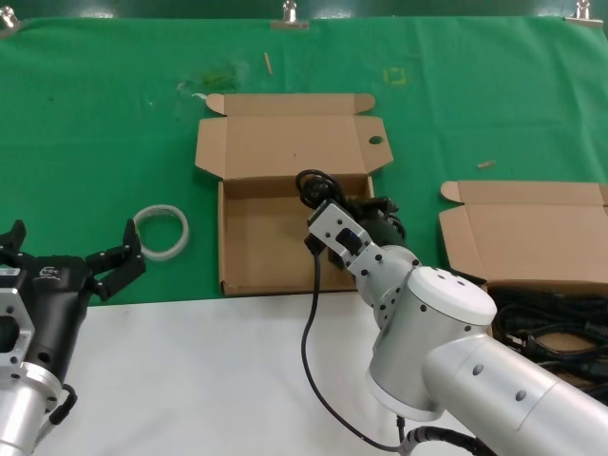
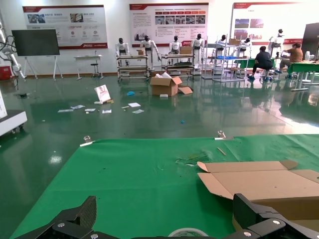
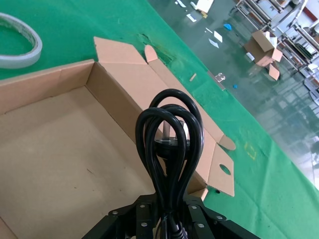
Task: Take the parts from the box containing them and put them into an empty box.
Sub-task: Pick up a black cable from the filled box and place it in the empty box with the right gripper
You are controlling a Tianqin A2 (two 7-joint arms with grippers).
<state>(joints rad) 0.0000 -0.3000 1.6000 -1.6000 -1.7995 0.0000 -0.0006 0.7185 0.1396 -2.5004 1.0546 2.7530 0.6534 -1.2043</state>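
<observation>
The empty box [image 1: 249, 255], brown cardboard with a round-holed lid tab, lies open at the middle of the green mat; it also shows in the right wrist view [image 3: 55, 144]. My right gripper [image 1: 353, 211] is shut on a coiled black cord [image 1: 313, 183] and holds it above this box's right side; the loops stand up from the jaws in the right wrist view [image 3: 169, 134]. The box containing the parts [image 1: 532, 237] stands at the right, with more black cords [image 1: 546, 328] in it. My left gripper [image 1: 66, 256] is open and empty at the left, near the mat's front edge.
A whitish translucent ring [image 1: 161, 231] lies on the green mat [image 1: 95, 142] left of the empty box. A white table surface [image 1: 209, 380] runs along the front. A black cable hangs from my right arm.
</observation>
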